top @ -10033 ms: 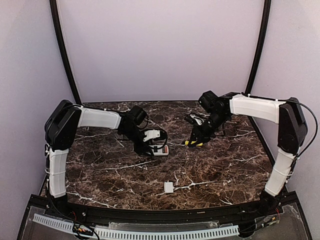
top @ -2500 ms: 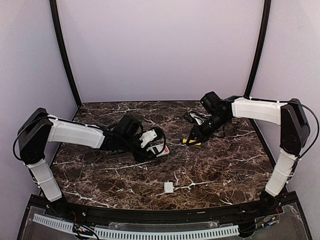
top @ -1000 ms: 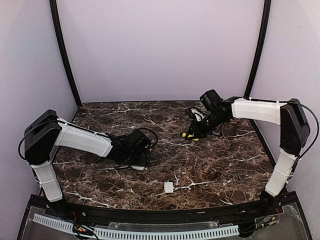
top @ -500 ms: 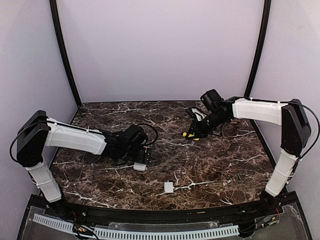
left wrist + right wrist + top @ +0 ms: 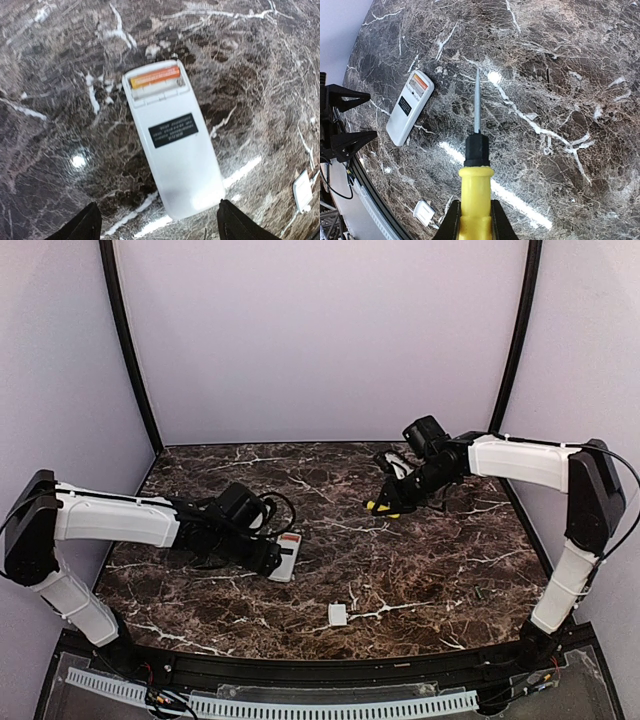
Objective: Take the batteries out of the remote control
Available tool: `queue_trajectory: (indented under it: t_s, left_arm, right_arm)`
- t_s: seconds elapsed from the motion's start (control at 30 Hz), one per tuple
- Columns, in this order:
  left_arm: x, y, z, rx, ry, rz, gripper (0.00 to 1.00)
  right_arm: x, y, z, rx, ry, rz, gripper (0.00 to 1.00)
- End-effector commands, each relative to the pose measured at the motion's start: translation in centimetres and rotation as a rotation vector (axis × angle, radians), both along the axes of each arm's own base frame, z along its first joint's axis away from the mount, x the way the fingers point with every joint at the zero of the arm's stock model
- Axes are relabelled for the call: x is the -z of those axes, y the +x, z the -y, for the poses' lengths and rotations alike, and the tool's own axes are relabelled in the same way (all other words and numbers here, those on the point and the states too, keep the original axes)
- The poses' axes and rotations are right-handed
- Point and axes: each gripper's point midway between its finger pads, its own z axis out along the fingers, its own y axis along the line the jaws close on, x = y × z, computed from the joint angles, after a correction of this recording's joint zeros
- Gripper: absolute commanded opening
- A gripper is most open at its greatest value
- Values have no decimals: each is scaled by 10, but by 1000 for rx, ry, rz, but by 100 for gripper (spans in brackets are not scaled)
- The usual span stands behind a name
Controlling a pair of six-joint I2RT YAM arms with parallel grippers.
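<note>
The white remote control lies flat on the marble, back up, with its compartment open. One orange battery sits in the far slot, and the slot beside it looks bare white. My left gripper is open, its dark fingertips straddling the remote's near end without touching it. From above, the remote lies just right of the left gripper. My right gripper is shut on the yellow-handled screwdriver and holds it above the table at the back right. A tiny dark sliver is too small to identify.
A small white square cover piece lies near the front middle, also seen in the right wrist view as the cover. The black rail runs along the near edge. Black posts stand at both back corners.
The left gripper has let go of the remote and pulled back to the left, leaving it lying on the marble. The right arm with the screwdriver has barely moved.
</note>
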Motion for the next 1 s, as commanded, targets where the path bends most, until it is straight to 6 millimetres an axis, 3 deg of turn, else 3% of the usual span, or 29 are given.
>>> queue_trajectory:
  t_s: [0.0,0.13,0.37,0.67,0.97]
  left_arm:
    - [11,-29,2,78,-155,-190,78]
    - [7,-28,12,88,-333,-262,76]
    - [14,-36,28,109,-417,-374,68]
    - [30,-33,30,50,-408,-425,66]
    - [27,-33,45,74,-474,-454,64]
  right_arm:
    - [-9,-1,1,-2,4,37,0]
    - [-9,-3,1,-4,5,38,0]
    - [-7,-7,8,7,-8,45,0]
    - [-9,-9,10,5,-8,57,0]
    - [-7,-12,13,6,-10,61,0]
